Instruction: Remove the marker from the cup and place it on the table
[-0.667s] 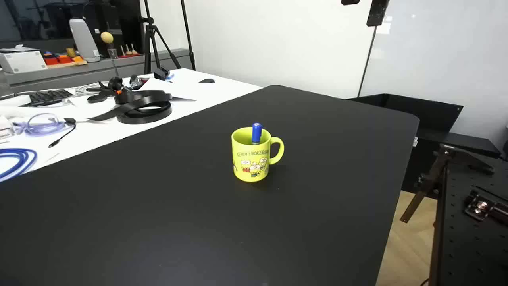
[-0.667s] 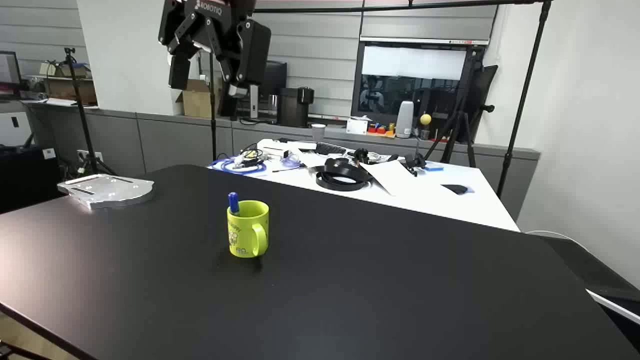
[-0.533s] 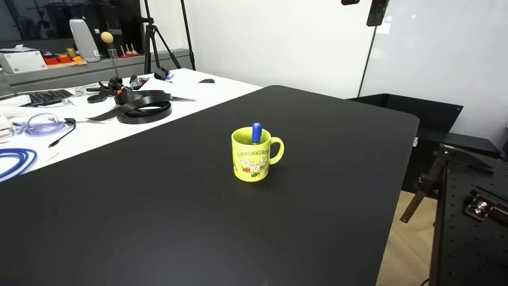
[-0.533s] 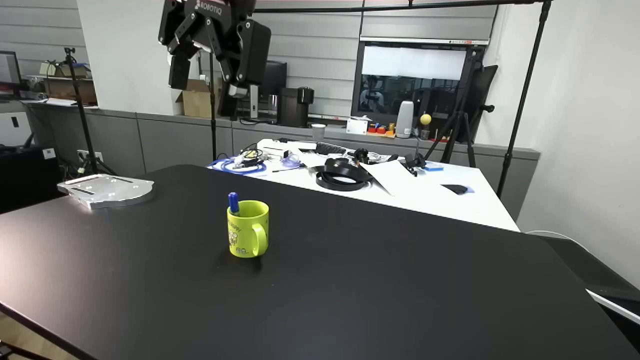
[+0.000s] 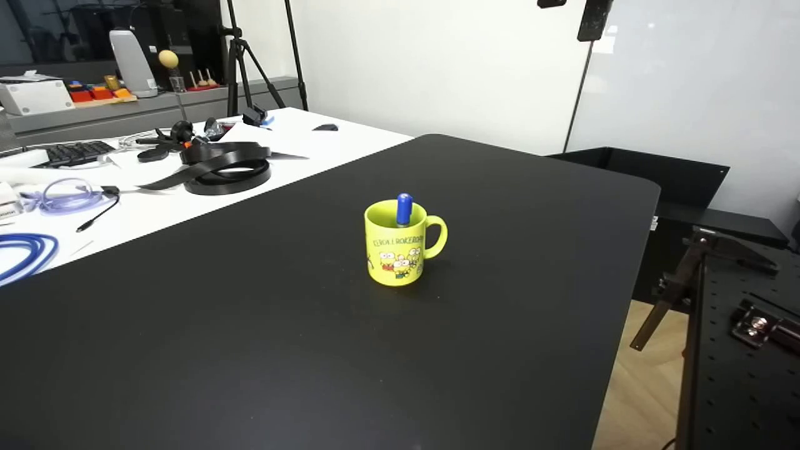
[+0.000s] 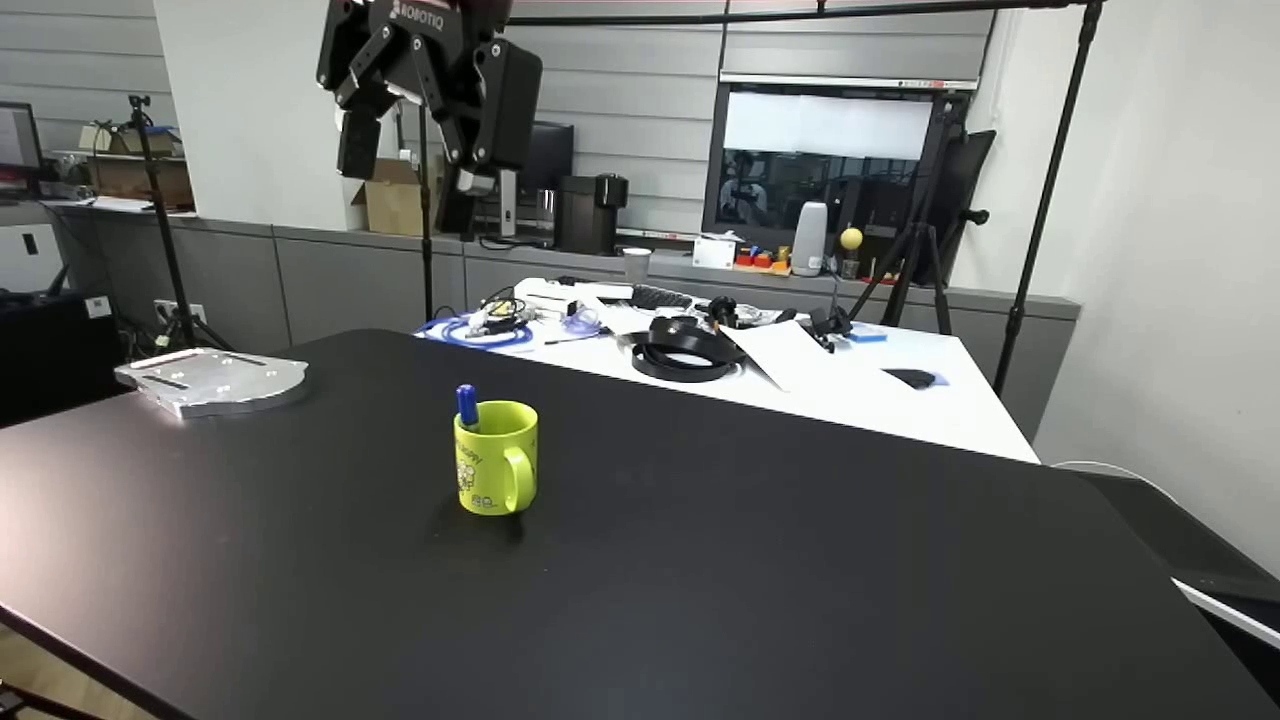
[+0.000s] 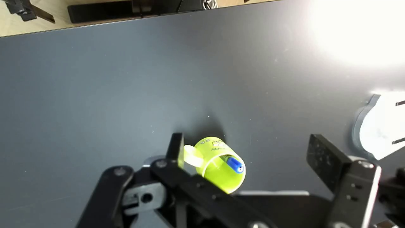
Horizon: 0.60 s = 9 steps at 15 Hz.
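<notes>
The yellow cup (image 5: 395,256) stands upright on the black table (image 5: 512,300); it also shows in an exterior view (image 6: 495,470) and in the wrist view (image 7: 208,145). The blue marker (image 5: 404,210) stands inside the cup with its blue end above the rim; it also shows in an exterior view (image 6: 467,406) and the wrist view (image 7: 235,164). Its lower part is hidden by the cup. My gripper (image 6: 408,180) is open and empty, high above the table and apart from the cup. In the wrist view its fingers (image 7: 248,147) are wide apart; the left one partly overlaps the cup.
A flat silver plate (image 6: 215,380) lies on the black table near its edge. A white table (image 6: 860,390) with cables, black straps (image 6: 685,350) and other items adjoins the black table. A tripod (image 5: 237,69) stands behind it.
</notes>
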Tool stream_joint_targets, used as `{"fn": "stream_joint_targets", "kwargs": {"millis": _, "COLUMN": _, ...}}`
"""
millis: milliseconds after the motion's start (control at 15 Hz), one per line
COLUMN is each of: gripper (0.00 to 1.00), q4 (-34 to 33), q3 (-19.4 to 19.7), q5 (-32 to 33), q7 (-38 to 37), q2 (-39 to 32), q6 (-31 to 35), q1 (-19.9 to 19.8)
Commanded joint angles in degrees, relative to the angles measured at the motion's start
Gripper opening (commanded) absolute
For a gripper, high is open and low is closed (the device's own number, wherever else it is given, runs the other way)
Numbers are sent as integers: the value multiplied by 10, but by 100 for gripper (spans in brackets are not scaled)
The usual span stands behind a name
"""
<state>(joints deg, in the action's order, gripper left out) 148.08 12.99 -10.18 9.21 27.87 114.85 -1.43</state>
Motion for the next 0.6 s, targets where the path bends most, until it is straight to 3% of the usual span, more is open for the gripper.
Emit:
{"fn": "stream_joint_targets", "kwargs": {"millis": 0, "gripper": 100, "q4": -1, "q3": -13, "q5": -6, "q7": 6, "q2": -2, "q6": -2, "q1": -14}}
{"fn": "stream_joint_targets", "kwargs": {"millis": 200, "gripper": 100, "q4": 7, "q3": -30, "q5": 14, "q7": -2, "q2": -15, "q6": 38, "q1": -18}}
{"fn": "stream_joint_targets", "kwargs": {"millis": 533, "gripper": 100, "q4": 48, "q3": -66, "q5": 59, "q7": 18, "q2": -53, "q6": 213, "q1": -5}}
